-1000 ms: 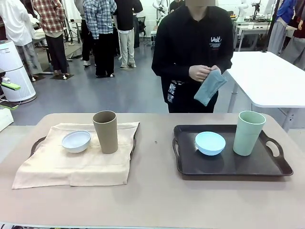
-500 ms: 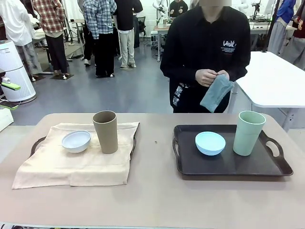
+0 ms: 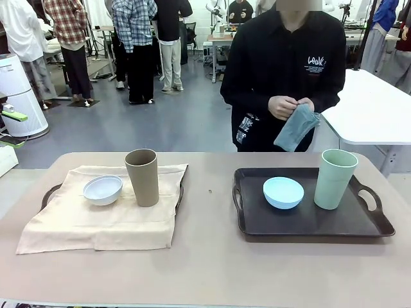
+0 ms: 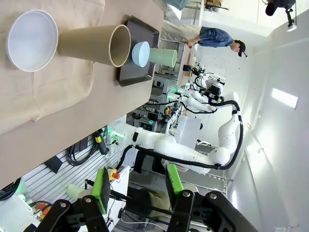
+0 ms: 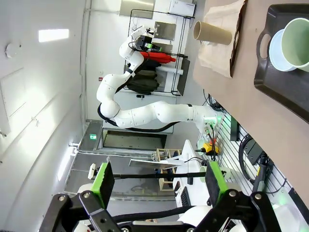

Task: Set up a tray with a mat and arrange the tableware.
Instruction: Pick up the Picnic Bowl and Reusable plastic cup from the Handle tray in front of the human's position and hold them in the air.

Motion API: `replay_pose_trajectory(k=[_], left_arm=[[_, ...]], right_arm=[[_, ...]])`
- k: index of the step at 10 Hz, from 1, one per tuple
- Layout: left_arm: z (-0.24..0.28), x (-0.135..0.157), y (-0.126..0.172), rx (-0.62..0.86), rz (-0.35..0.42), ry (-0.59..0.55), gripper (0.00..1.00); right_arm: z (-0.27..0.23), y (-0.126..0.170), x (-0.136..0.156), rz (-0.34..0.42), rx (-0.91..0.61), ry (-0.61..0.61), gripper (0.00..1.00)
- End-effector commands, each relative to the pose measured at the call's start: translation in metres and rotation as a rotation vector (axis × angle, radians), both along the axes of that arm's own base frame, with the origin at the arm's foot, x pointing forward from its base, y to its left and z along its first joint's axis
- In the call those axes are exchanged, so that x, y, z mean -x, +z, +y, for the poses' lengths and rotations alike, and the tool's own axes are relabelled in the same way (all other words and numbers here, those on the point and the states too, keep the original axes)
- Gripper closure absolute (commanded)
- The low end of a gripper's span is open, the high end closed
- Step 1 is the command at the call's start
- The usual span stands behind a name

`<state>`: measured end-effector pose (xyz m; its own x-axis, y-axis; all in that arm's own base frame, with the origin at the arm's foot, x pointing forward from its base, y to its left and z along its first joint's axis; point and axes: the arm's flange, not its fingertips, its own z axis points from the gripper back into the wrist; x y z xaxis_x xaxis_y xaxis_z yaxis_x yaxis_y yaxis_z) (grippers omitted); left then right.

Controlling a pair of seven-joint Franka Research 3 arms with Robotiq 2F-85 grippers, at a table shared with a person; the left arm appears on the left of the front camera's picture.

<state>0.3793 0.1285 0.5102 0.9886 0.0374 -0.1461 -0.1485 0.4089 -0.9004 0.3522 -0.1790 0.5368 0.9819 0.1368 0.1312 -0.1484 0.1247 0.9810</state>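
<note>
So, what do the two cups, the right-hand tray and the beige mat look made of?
Tan-brown cup and pale green cup: matte, even colour, no glare, likely plastic or a fibre composite. Dark tray: probably moulded plastic, with a soft sheen and cut-out handles. Beige mat: woven cloth, going by its creases and limp folded edges.

Pincer [image 5: 159, 182] spread wide, green cup [image 5: 299, 36] on tray [image 5: 288, 89]

White bowl [image 3: 103, 190], tan cup [image 3: 142, 178] on mat [image 3: 77, 221], blue bowl [image 3: 283, 192], green cup [image 3: 335, 179] on tray [image 3: 308, 235]
</note>
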Motion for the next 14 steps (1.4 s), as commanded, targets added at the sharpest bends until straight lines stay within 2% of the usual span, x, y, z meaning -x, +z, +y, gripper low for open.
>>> replay_pose_trajectory(k=[1,9,10,11,12,13,14], left_arm=[[-0.002,0.004,-0.001,0.014,-0.016,0.013,0.37],[0.0,0.0,0.0,0.0,0.0,0.0,0.37],[-0.004,0.009,0.02,-0.041,-0.074,-0.069,0.37],[-0.023,0.017,0.042,-0.139,-0.153,-0.08,0.37],[-0.052,0.024,0.069,-0.276,-0.246,-0.099,0.37],[-0.082,0.024,0.089,-0.404,-0.307,-0.076,0.37],[-0.112,0.021,0.105,-0.519,-0.363,-0.061,0.37]], right_arm=[[-0.001,0.001,0.001,-0.005,-0.002,-0.003,0.0],[0.0,0.0,0.0,0.0,0.0,0.0,0.0],[-0.007,0.014,-0.002,-0.172,0.002,0.096,0.0],[-0.009,0.028,-0.01,-0.311,0.056,0.07,0.0],[-0.006,0.044,-0.023,-0.438,0.179,-0.028,0.0],[0.002,0.055,-0.035,-0.545,0.337,-0.09,0.0],[0.009,0.06,-0.044,-0.672,0.47,-0.094,0.0]])
